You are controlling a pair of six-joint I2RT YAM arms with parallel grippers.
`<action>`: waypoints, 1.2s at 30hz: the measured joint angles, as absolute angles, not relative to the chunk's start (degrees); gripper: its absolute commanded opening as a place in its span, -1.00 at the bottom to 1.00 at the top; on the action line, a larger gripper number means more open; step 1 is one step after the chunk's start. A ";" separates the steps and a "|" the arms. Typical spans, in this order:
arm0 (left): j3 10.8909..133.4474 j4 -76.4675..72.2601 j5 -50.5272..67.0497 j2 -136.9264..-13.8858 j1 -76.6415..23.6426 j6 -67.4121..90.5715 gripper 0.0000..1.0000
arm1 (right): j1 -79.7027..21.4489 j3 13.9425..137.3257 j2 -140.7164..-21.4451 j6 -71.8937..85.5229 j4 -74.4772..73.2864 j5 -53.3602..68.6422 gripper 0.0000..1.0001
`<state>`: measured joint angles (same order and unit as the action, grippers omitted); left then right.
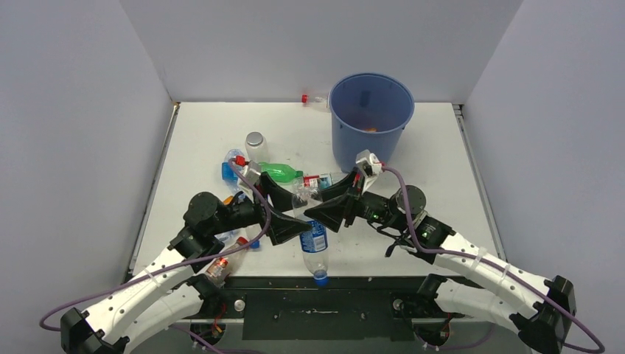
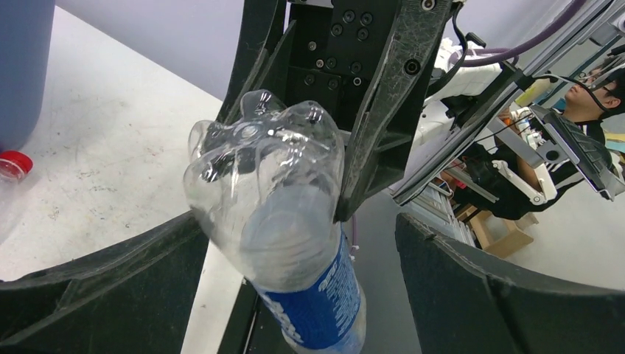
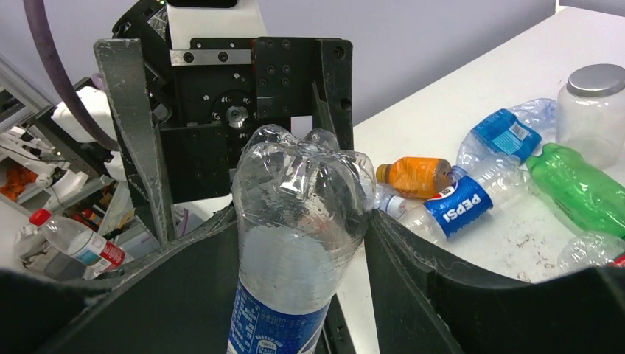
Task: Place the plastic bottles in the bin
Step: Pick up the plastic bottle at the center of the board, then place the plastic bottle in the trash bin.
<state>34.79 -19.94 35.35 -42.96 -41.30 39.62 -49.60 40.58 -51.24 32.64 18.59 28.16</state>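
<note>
Gripping side: right gripper point(image 3: 298, 225) — its two black fingers press on either flank of the blue-labelled clear bottle point(image 3: 295, 243), just under the fluted base.
Held bottle: base toward the far edge, blue cap point(image 1: 319, 279) at the near table edge; it runs between the two grippers.
Left side: left gripper point(image 2: 301, 221), fingers spread wide and straddling that same bottle; one finger seems to touch its side, the other stands clear.
Near edge: a red-labelled bottle point(image 1: 221, 267) lies against the left arm.
Mid-table heap: green bottle point(image 1: 280, 172), Pepsi bottle point(image 3: 461, 203), small orange bottle point(image 3: 416, 175) and a crumpled blue-labelled bottle point(image 3: 508, 133) lie together on the table point(image 1: 199, 133), close beyond the grippers; a clear jar point(image 1: 256, 142) with a silver lid stands upright beside them.
Far right: blue bin point(image 1: 354, 151), upright, something orange at its bottom.
Far edge: a red-capped clear bottle point(image 1: 315, 99) lies just left of the bin — outside it.
</note>
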 measured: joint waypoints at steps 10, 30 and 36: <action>34.30 -20.78 35.14 -42.96 -41.39 40.56 -0.04 | -52.62 44.38 -57.74 30.46 21.17 27.53 -0.25; 31.38 -32.01 38.20 -43.97 -41.95 47.07 -0.87 | -53.12 47.46 -57.95 32.23 22.83 26.20 0.87; 27.92 -35.79 30.81 -37.71 -41.98 47.94 -1.00 | -53.23 47.40 -47.70 30.48 17.91 18.04 0.84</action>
<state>27.92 -35.79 30.81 -37.71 -41.98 47.94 -53.23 47.40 -47.70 30.48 17.91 18.04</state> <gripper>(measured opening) 0.386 0.918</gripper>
